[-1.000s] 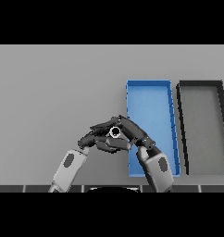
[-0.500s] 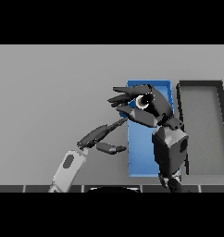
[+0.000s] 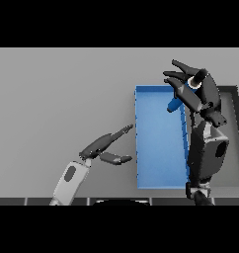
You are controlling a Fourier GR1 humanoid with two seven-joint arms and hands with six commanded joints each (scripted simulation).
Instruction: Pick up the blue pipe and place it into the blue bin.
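Grey table [image 3: 62, 99] fills most of frame — plain, flat surface from left edge across to right. Dark bin [image 3: 235, 128] at right edge of frame, open-topped, black rim, grey floor — partly hidden, only top rim and right-hand strip visible. Bin rests on table.

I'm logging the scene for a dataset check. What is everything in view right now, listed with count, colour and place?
blue pipe: one, blue with a pale open end, held in the right hand above the far right part of the blue bin
blue bin: one, blue, right of centre on the table
dark bin: one, dark grey, right beside the blue bin, partly hidden by the right arm
table: one, grey, under everything
left hand: one, dark, fingers straight, low over the table left of the blue bin
right hand: one, dark, fingers curled round the blue pipe, over the blue bin's far right corner
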